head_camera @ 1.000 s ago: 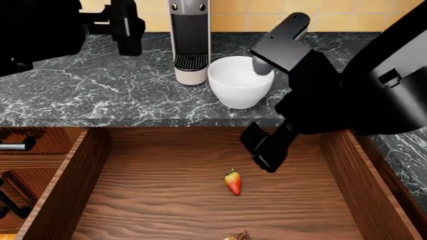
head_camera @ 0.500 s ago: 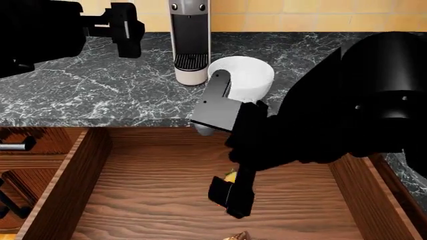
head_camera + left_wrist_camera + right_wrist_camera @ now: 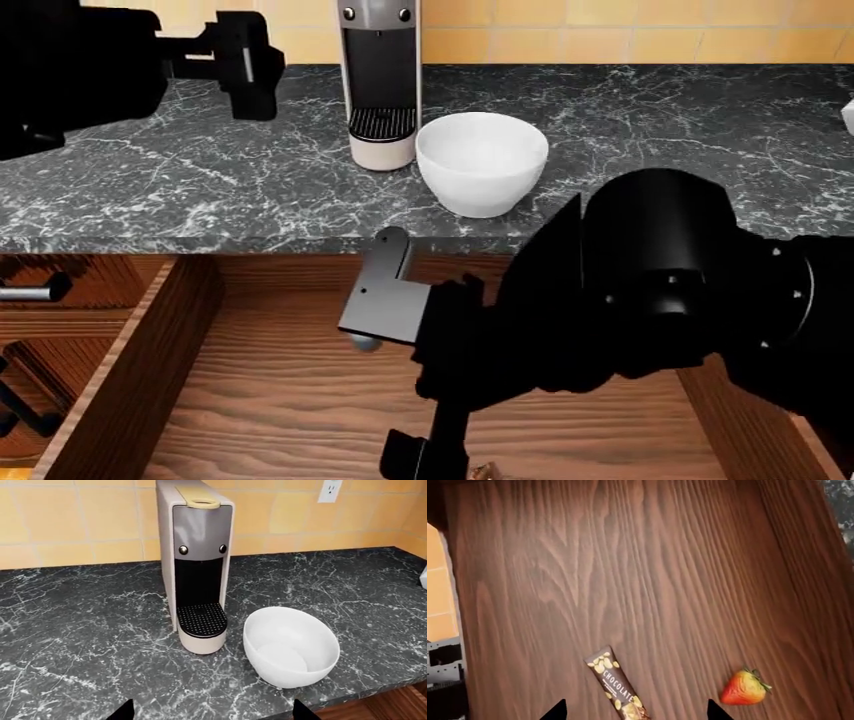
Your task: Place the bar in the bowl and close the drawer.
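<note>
The brown bar (image 3: 616,687) with tan specks lies flat on the wooden floor of the open drawer (image 3: 627,570). My right gripper (image 3: 635,713) hovers over it, open, a fingertip on either side of the bar's near end. In the head view the right arm fills the drawer (image 3: 254,400), the gripper (image 3: 414,458) is low at the front, and only a sliver of the bar (image 3: 482,468) shows. The white bowl (image 3: 481,160) (image 3: 291,646) stands empty on the counter. My left gripper (image 3: 251,62) (image 3: 210,715) is open above the counter, holding nothing.
A red strawberry (image 3: 746,687) lies in the drawer beside the bar. A coffee machine (image 3: 380,80) (image 3: 197,565) stands just left of the bowl. A white jar (image 3: 847,115) sits at the counter's far right. A silver-handled drawer (image 3: 34,292) is at the left.
My right arm has swung down from the bowl side into the drawer and toward its front, now covering the strawberry in the head view. The left arm has barely moved.
</note>
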`<state>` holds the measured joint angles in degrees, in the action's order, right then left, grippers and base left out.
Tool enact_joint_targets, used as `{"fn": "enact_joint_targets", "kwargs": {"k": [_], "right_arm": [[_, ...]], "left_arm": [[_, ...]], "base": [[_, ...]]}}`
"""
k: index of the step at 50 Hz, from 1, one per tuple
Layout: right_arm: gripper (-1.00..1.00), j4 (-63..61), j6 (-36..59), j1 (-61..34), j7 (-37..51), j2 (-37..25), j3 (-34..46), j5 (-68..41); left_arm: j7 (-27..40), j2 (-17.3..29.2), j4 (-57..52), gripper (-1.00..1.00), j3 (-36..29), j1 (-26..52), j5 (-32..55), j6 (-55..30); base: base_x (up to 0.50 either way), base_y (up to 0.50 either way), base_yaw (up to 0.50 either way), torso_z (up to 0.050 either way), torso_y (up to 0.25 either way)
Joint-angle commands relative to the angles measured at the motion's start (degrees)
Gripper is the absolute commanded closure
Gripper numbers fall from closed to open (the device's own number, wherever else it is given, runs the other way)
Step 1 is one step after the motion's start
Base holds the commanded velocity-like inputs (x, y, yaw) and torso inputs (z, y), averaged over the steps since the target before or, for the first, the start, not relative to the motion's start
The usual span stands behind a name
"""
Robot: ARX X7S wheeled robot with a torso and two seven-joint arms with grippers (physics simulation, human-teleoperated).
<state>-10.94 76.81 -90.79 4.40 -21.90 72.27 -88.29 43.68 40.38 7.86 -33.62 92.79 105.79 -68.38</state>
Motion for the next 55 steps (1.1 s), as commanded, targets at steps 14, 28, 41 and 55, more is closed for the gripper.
{"fn": "enact_joint_targets", "kwargs": {"k": [14, 28, 41, 55], "right_arm": [[-1.00, 2.9, -4.6, 9.5, 5.6, 1.4, 4.8, 4.7], [-1.00, 5.5, -6.8, 12.4, -0.1, 3.6, 12.5, 14.2], [-1.00, 8.9, -10.5, 13.1, -4.7, 6.0, 16.7, 20.7], [-1.00, 11.5, -13.4, 15.5, -8.5, 7.9, 19.1, 23.1]], "left_arm": [[-1.0, 0.6, -0.1, -1.00, -0.5, -0.9, -0.7, 0.5], [-1.6, 0.8, 0.0, -1.00, -0.6, -1.0, -1.0, 0.8], [-3.1, 1.2, -0.1, -1.00, -0.7, -2.0, -2.0, 1.5], [-3.4, 1.5, 0.0, -1.00, -0.9, -2.2, -2.0, 1.6]], "base": [[0.00, 0.00, 0.00, 0.000, 0.000], [0.00, 0.00, 0.00, 0.000, 0.000], [0.00, 0.00, 0.00, 0.000, 0.000], [0.00, 0.00, 0.00, 0.000, 0.000]]}}
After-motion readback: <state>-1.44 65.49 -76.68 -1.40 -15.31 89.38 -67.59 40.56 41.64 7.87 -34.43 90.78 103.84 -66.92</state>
